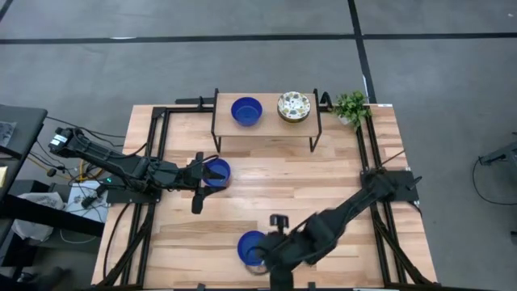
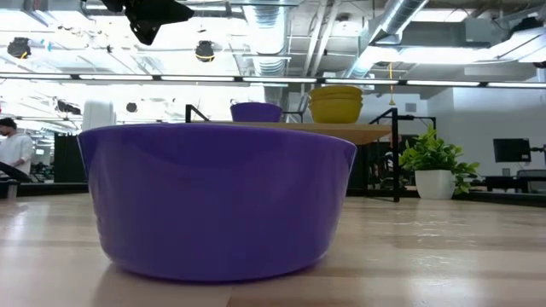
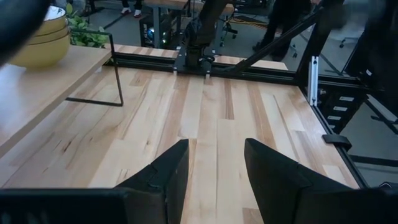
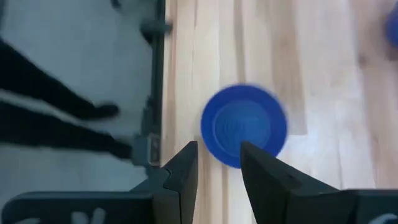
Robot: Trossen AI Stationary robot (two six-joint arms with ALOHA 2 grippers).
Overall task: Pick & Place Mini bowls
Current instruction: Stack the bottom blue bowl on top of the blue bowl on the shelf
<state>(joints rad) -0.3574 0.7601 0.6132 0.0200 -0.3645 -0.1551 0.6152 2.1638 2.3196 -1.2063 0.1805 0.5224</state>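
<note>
blue bowl (image 1: 252, 246) empty under spread right gripper (image 1: 273, 257), left gripper (image 1: 199, 183) spread too

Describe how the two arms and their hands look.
Both arms are dark, almost black, jointed tubes. The left arm bears a small white label near its base and a tiny green light, with black cables looping beside it. The right arm looks plain black. Each hand, left and right, ends in two matte black, wedge-shaped fingers.

Shelf (image 1: 266, 129): standing at desk (image 1: 323, 174) rear, carrying a blue bowl and a stack of yellow bowls (image 1: 246, 111).
Plant (image 1: 351, 106): sitting right of shelf.
Front bowl (image 1: 252, 245): lying near desk front edge.
</note>
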